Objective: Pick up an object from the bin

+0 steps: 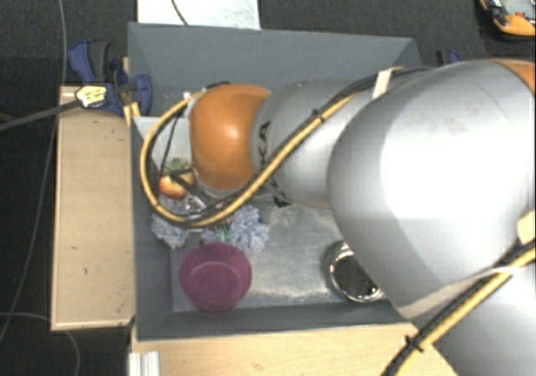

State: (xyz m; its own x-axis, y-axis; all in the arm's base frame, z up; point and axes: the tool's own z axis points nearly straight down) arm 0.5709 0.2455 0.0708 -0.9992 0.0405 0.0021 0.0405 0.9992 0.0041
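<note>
My gripper (189, 201) hangs over the fluffy blue-grey cloth (241, 232); can't tell if it's open. Looks soft and light, I'd pinch a tuft.

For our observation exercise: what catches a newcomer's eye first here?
The big silver arm with its orange wrist cover reaches in from the right over the grey bin. Below the wrist sits a round magenta thing beside a fluffy pale-blue thing; a shiny metal piece peeks from under the arm.
</note>
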